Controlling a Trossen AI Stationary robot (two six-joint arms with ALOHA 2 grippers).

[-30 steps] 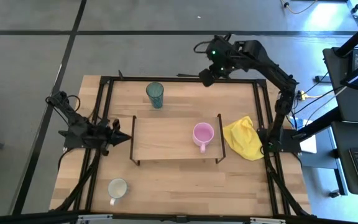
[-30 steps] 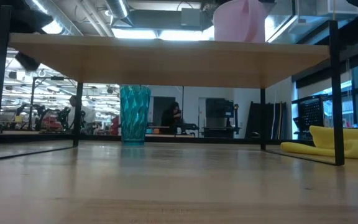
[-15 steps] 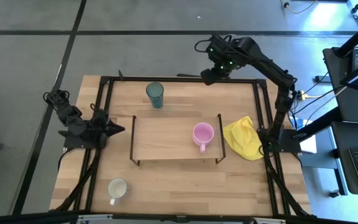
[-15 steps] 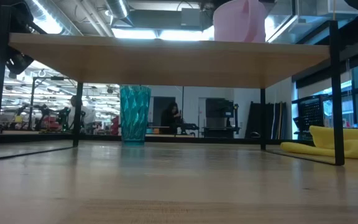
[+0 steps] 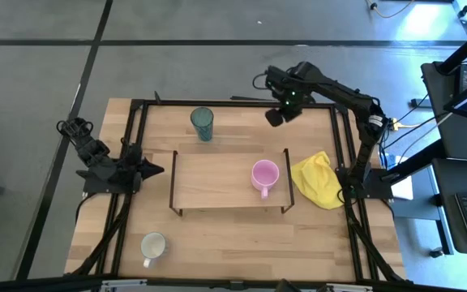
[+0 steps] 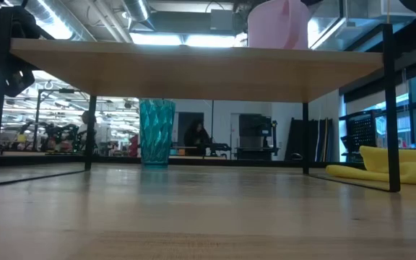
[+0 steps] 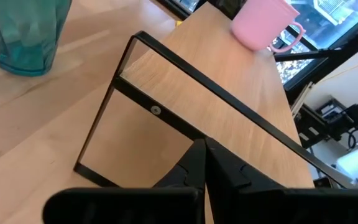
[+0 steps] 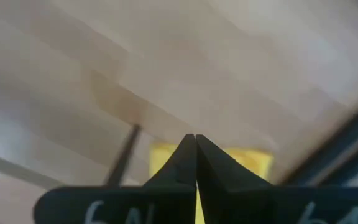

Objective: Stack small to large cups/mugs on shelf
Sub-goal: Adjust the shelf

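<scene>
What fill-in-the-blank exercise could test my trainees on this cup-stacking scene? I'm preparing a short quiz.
1. The only vessel on the shelf is the ____ mug.
2. The teal tumbler stands on the ____, behind the shelf.
3. The cream-white mug sits near the table's front-____ corner.
4. Right of the shelf lies a ____ cloth.

Missing words: pink; tabletop; left; yellow

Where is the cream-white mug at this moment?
In the high view the cream-white mug stands on the tabletop near its front-left corner, in front of the shelf, apart from everything.
</scene>
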